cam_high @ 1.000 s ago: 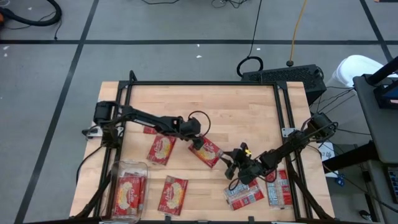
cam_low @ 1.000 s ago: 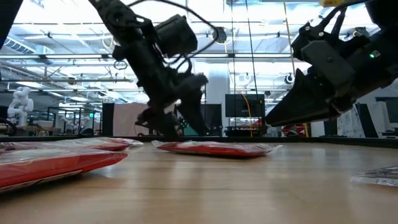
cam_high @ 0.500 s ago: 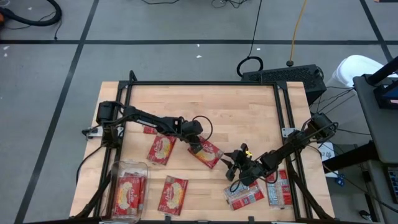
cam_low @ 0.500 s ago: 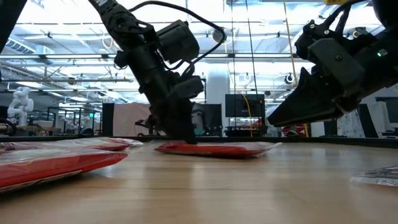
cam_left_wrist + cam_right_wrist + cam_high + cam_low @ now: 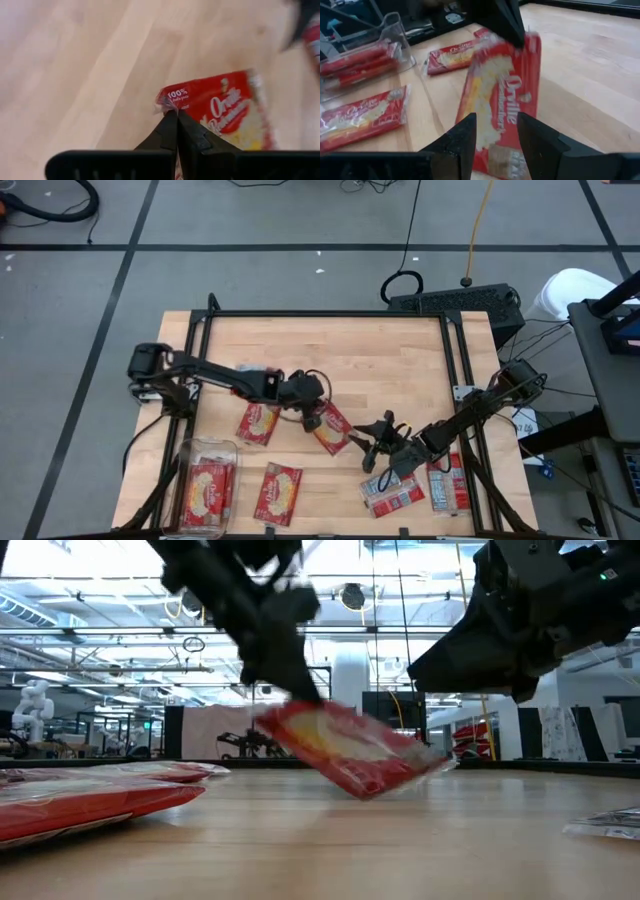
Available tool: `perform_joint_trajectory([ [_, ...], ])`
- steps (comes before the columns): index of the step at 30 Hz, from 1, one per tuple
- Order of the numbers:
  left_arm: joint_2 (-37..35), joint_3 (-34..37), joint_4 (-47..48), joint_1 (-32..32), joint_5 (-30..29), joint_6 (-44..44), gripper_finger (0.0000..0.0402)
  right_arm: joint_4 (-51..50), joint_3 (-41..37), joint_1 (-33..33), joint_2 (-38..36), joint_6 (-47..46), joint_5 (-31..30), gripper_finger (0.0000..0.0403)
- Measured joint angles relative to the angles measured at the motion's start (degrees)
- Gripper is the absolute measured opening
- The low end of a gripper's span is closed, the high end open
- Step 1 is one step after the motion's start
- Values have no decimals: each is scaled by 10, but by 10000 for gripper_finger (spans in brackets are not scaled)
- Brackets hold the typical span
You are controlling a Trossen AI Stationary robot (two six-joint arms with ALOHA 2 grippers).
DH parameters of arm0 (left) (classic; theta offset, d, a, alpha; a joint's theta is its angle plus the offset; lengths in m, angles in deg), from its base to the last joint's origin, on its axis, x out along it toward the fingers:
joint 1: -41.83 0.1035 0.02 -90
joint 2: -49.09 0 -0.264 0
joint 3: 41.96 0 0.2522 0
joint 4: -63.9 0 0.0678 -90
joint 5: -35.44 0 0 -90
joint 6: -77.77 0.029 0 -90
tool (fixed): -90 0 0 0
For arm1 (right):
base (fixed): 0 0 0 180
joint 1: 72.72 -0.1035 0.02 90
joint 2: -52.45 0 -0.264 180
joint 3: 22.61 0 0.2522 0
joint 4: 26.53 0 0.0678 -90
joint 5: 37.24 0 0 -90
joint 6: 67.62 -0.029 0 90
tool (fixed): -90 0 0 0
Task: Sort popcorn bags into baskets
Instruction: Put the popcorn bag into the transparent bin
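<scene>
My left gripper (image 5: 312, 418) is shut on a red popcorn bag (image 5: 333, 429) at the table's middle. The bag also shows in the low view (image 5: 350, 752). My right gripper (image 5: 366, 439) is open just to the bag's right. In the right wrist view its fingers (image 5: 465, 137) stand apart before the bag's yellow popcorn face (image 5: 502, 100). The see-through basket (image 5: 190, 455) stands at the near left corner with a red bag (image 5: 209, 485) inside. My left gripper pinches the bag's edge by a corner (image 5: 166, 101) between its two shut fingers, slanting down from the table's left. The bag hangs tilted below the fingers, its held end (image 5: 280, 720) up and its other end (image 5: 375, 788) low by the table top. My right gripper: I cannot tell whether it touches the bag.
Loose red bags lie flat at the middle left (image 5: 258, 421), near the front edge (image 5: 278, 493) and at the near right (image 5: 395, 493) (image 5: 450, 482). Another bag lies under the left arm (image 5: 250, 372). A black frame (image 5: 325, 314) rims the table.
My left gripper has come down onto the flat bag, taken hold of its left end and raised it. The bag now stands tilted, its left end up and its right end low, and has turned a little on the table. My right gripper has stayed beside it.
</scene>
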Motion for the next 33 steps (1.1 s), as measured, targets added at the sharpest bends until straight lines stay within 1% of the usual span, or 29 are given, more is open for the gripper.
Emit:
perform_joint_trajectory([
  [3,-30,0,-7,-26,-23,29,3,1,0,5,0,29,3,140],
  [5,-39,-1,-24,-42,-35,45,3,7,0,11,0,41,22,150],
  [11,-44,-1,-39,-78,-48,77,2,11,0,41,8,48,116,210],
  [15,-45,-1,-48,-97,-68,90,2,3,0,52,13,32,142,242],
  [17,-44,-1,-54,-105,-79,99,2,0,0,53,15,33,160,246],
  [19,-44,-1,-63,-109,-87,107,1,6,0,55,20,27,180,242],
  [21,-44,-1,-77,-112,-88,115,1,-1,0,56,23,25,198,225],
  [23,-44,-1,-86,-114,-88,123,1,-1,0,56,23,24,207,195],
  [25,-44,-1,-91,-116,-89,129,1,1,0,56,23,28,212,157],
  [28,-44,-1,-95,-119,-89,129,6,3,0,53,23,44,212,90],
  [31,-45,-1,-100,-124,-88,119,27,5,0,53,23,59,211,26],
  [33,-45,-1,-101,-127,-86,108,53,7,0,53,23,74,211,12],
])
